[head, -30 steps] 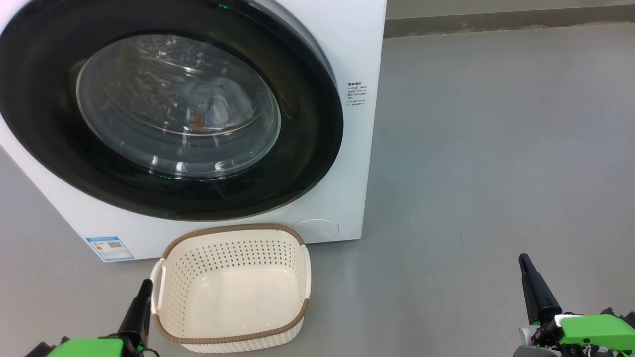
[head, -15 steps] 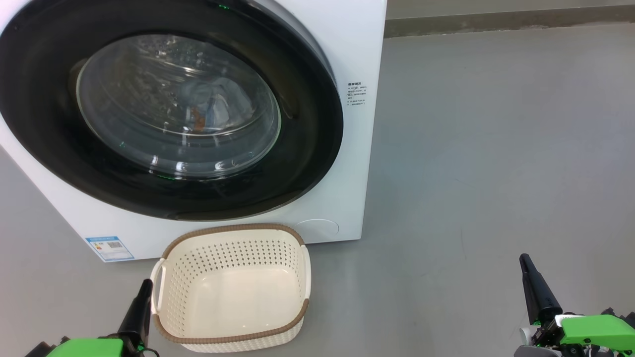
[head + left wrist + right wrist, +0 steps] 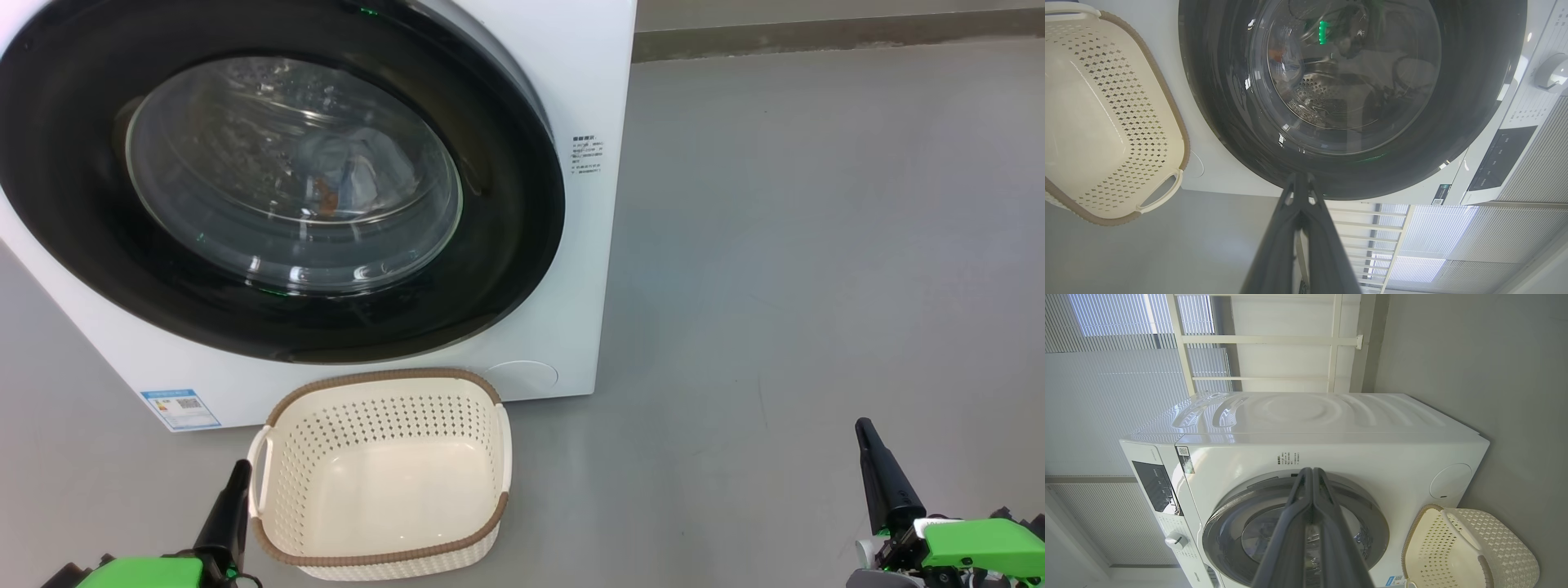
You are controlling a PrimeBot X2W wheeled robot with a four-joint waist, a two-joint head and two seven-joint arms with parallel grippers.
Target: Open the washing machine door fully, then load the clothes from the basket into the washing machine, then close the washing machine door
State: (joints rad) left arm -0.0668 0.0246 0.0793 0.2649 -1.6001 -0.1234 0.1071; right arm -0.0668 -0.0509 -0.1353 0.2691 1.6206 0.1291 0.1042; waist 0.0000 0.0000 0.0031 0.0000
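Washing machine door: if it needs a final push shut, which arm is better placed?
Left, probably. The left end effector is shut beside the basket, directly below the washing machine door; the right end effector sits off past the washing machine, over the floor.

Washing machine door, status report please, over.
Left gripper and right gripper shut, holding nothing. Washing machine door closed, clothes seen inside. Basket empty. Nothing in the way.

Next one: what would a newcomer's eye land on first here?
The washing machine door, a glossy black ring around domed glass, looms at the head view's upper left, shut, with the clothes dimly visible behind it. Below it on the grey floor stands the basket, empty.
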